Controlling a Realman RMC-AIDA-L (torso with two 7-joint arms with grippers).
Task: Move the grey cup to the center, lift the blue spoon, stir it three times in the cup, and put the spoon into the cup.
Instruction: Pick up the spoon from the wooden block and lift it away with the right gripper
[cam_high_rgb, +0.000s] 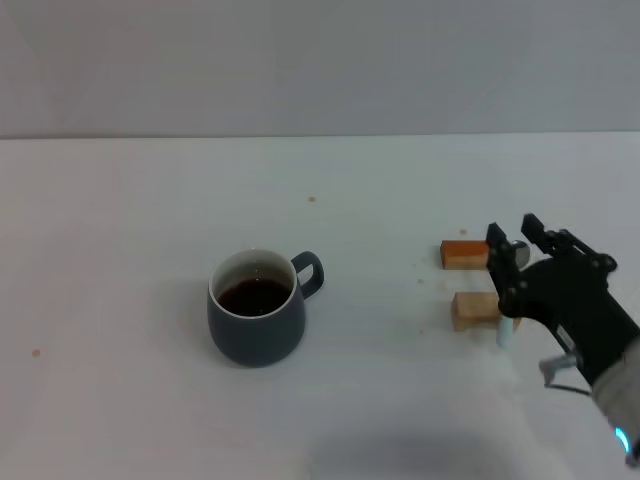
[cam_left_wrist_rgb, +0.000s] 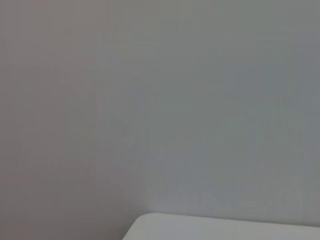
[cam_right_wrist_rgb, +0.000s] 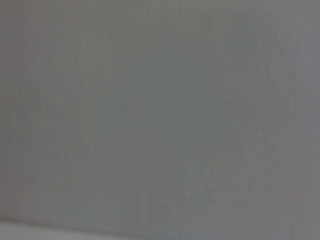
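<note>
The grey cup (cam_high_rgb: 256, 318) stands on the white table left of the middle in the head view, its handle turned to the right and dark liquid inside. The blue spoon (cam_high_rgb: 507, 331) lies across two small wooden blocks at the right; only its pale blue handle tip shows below the gripper, plus a bit of grey metal near the far block. My right gripper (cam_high_rgb: 513, 240) hangs over the spoon and blocks, its two black fingers apart, open. The left gripper is out of view.
Two wooden blocks (cam_high_rgb: 464, 254) (cam_high_rgb: 474, 309) sit one behind the other at the right, under the spoon. The white table (cam_high_rgb: 120, 250) runs back to a grey wall. The left wrist view shows only wall and a table corner (cam_left_wrist_rgb: 200, 227).
</note>
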